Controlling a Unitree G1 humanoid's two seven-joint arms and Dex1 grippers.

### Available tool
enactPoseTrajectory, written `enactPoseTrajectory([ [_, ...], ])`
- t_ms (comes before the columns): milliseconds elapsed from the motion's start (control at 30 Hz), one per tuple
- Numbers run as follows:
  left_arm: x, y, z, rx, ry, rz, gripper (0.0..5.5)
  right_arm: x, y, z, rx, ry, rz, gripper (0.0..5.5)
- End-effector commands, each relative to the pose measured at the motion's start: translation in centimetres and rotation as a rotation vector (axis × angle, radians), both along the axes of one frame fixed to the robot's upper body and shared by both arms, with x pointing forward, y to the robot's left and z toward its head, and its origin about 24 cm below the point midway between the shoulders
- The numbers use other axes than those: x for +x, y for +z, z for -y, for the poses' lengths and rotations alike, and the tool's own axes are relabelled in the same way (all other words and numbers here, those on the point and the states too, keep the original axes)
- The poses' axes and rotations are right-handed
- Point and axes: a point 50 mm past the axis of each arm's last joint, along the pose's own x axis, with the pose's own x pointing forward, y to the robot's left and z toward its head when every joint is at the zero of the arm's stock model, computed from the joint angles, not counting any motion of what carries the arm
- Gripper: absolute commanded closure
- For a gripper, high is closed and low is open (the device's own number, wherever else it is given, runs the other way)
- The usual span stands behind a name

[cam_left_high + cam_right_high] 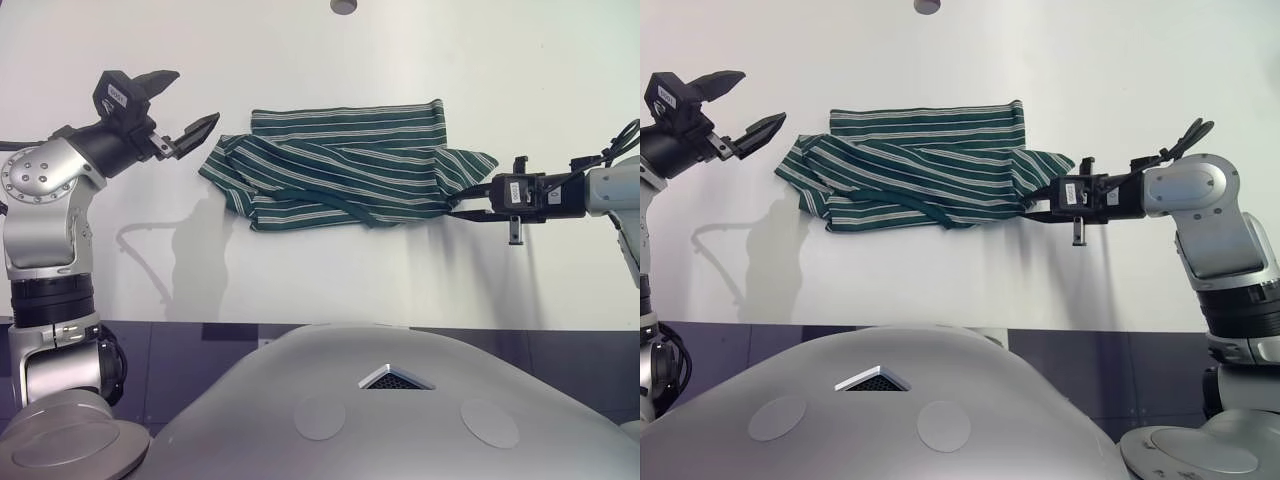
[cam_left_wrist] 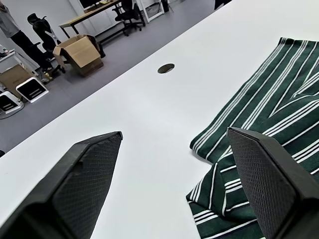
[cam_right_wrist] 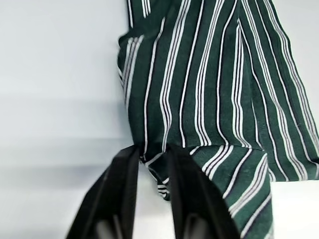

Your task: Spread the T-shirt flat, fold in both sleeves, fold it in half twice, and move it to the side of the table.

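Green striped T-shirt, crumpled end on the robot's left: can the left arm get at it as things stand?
Probably yes. The left gripper hangs open just beside that end of the green striped T-shirt, with only bare white table between them; nothing blocks the way.

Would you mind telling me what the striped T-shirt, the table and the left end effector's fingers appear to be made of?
T-shirt: soft, thin cloth, probably a cotton knit, matte; it bunches and creases.
Table: smooth white top, likely laminate; no grain shows.
Fingers of the left end effector: black, likely rubber or plastic; a fine cross-hatch texture covers the inner faces.
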Motion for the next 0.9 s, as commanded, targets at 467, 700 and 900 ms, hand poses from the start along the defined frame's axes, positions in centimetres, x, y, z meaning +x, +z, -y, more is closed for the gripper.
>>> enactPoseTrajectory([
  [467,1.4,1.4,-1.1,0.399,-0.29,0.037,1.64,2.9,4.9,-0.1,0.199,-0.108,0.085,5.45],
  [700,0.4,0.3,2.3,0.471,-0.639,0.124,1.64,5.1,7.3,0.5,0.544,-0.341,0.009,5.45],
  [900,-0.8,-1.1,2.7,0.508,-0.711,0.073,1.64,5.6,6.8,0.8,0.567,-0.409,-0.023,5.45],
])
